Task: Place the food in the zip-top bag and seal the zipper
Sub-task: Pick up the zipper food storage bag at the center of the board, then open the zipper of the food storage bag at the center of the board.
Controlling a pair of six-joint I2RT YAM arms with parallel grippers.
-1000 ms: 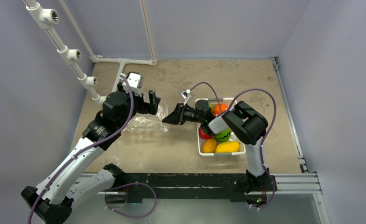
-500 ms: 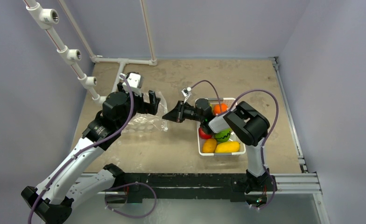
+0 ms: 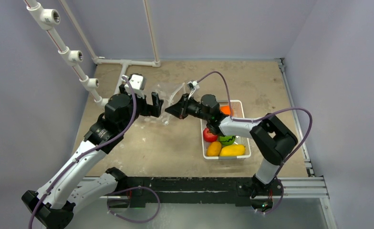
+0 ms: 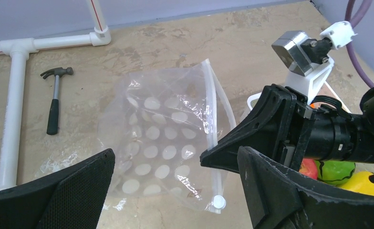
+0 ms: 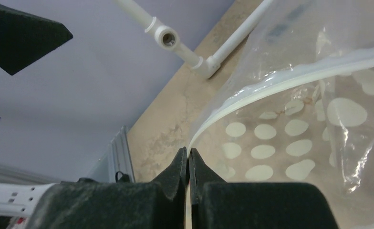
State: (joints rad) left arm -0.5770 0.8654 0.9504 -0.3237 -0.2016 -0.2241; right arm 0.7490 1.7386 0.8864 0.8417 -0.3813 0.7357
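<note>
so the right gripper point(image 5: 188, 152) is pinched shut on just the zipper point(image 4: 212, 119), zip-top bag point(image 4: 161, 133) hanging off its tip; left gripper point(image 4: 174, 157) wide open, empty, beside it. Thin pinch could slip and drop it. The toy fruits point(image 3: 232, 150) sit behind, in the basket point(image 3: 226, 158).

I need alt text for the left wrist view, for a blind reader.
The shut right gripper pinches the zipper of a clear dotted bag. The open left gripper frames it; a hammer lies on the table behind.
</note>
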